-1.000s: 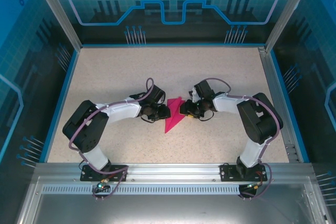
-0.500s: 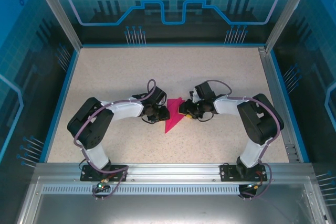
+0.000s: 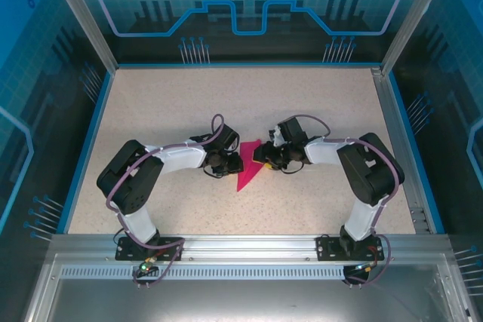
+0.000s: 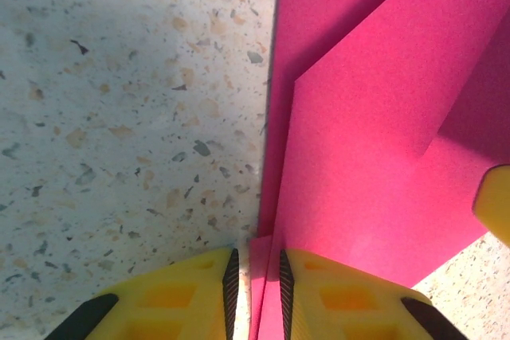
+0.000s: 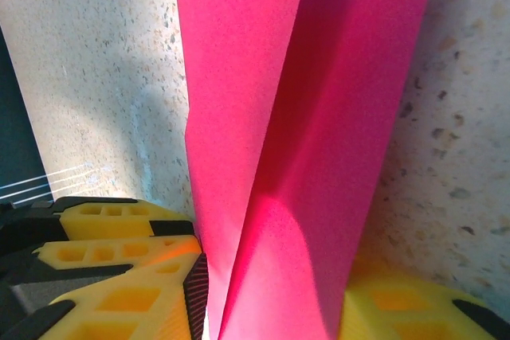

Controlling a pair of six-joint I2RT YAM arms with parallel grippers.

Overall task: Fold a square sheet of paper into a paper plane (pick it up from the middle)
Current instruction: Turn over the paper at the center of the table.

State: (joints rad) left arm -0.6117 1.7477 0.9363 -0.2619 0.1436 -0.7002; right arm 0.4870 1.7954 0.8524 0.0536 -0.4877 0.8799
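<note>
left tool (image 4: pixel 256 256) pinches paper plane (image 3: pixel 247 173) | right tool (image 5: pixel 275 272) part open around it | tip near-left, diagonal

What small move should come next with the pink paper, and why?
Probably the left pincer should lift slightly, to test its hold: it pinches a thin edge of the paper plane, the right pincer is part open around the other side, and the paper rests on the table.

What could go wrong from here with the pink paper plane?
The left gripper has only a thin edge of the paper plane between its jaws; it may slip or crease. The right gripper sits very close by, so the fingers could collide or tear the paper.
</note>
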